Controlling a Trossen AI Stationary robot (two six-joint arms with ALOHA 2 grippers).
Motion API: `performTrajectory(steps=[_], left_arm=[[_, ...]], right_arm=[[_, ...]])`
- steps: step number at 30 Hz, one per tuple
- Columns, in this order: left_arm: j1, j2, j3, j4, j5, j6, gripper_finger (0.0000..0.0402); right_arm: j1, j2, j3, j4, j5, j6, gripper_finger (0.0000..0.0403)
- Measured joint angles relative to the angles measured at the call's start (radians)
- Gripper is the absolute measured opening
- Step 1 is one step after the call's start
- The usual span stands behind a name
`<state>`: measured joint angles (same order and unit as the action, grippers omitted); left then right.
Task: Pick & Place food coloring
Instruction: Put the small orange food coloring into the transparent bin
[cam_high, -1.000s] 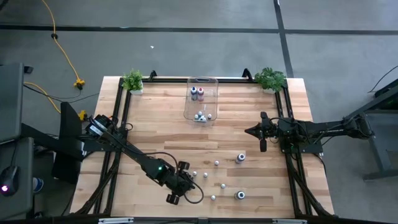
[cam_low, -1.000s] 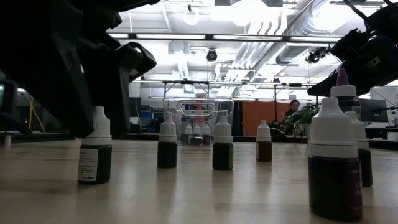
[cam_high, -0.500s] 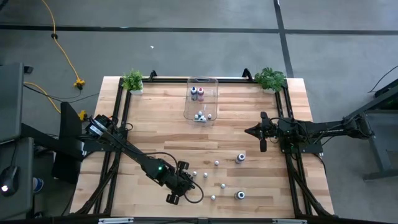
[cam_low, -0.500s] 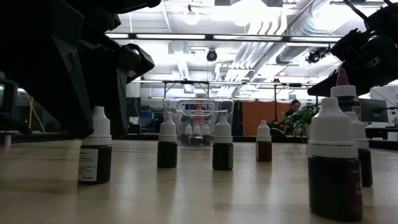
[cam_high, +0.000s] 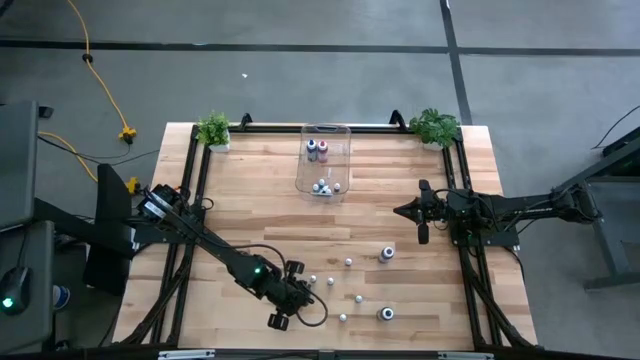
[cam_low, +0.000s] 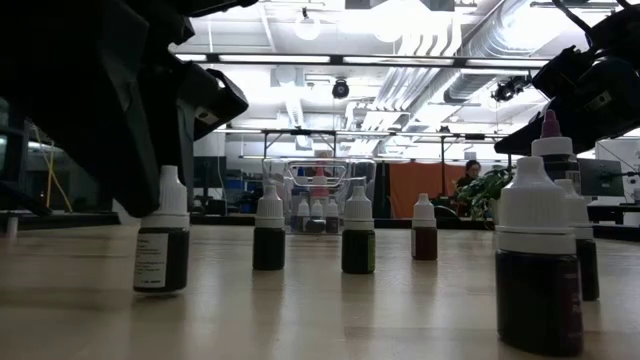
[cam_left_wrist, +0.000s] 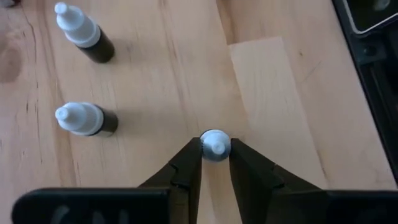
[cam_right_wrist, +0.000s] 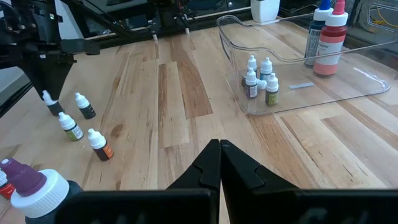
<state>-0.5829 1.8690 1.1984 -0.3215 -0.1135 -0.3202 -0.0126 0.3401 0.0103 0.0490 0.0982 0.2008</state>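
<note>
Left tool (cam_left_wrist: 215, 163): closed on a small white-capped food coloring bottle (cam_left_wrist: 215, 147), one finger at each side of the cap, near the front edge of the tabletop (cam_high: 250, 200), left of centre.
Gripped bottle axis: seen cap-on from the left wrist view, so the long axis runs along the camera's line; in the low view the bottle (cam_low: 163, 243) is seen slightly tilted, cap up, and whether its base touches the wood cannot be told.
Right tool (cam_right_wrist: 220, 163): fingers pressed together with nothing between them, held near the right edge of the tabletop at mid-depth.
Loose bottles: several small bottles (cam_high: 348, 263) are scattered across the front half of the tabletop, right of the left tool; all that can be judged stand upright, caps up.
Larger bottles: two larger ones (cam_high: 386, 254) stand upright toward the front right.
Neighbours of the grip: two upright dark bottles (cam_left_wrist: 85, 119) stand near the gripped one, apart from it.
Clear bin (cam_high: 322, 160): at the back edge, centred; small bottles (cam_right_wrist: 259, 78) are grouped upright at its front end, taller ones (cam_right_wrist: 328, 37) at its back end.
Open room: bare wood lies between the scattered bottles and the bin.
Corners: a small plant (cam_high: 213, 130) is set at each back corner.
</note>
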Motion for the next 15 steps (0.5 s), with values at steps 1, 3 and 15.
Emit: performTrajectory(steps=[1,3,15], left_arm=[[0.000,0.000,0.000,0.007,0.000,0.000,0.0070],[0.000,0.000,0.000,0.023,0.000,0.000,0.0070],[0.000,0.000,0.000,0.043,-0.046,-0.041,0.0069]], right_arm=[[0.000,0.000,0.000,0.000,0.000,0.000,0.0000],[0.000,0.000,0.000,0.000,0.000,0.000,0.0000],[0.000,0.000,0.000,0.000,0.000,0.000,0.0000]])
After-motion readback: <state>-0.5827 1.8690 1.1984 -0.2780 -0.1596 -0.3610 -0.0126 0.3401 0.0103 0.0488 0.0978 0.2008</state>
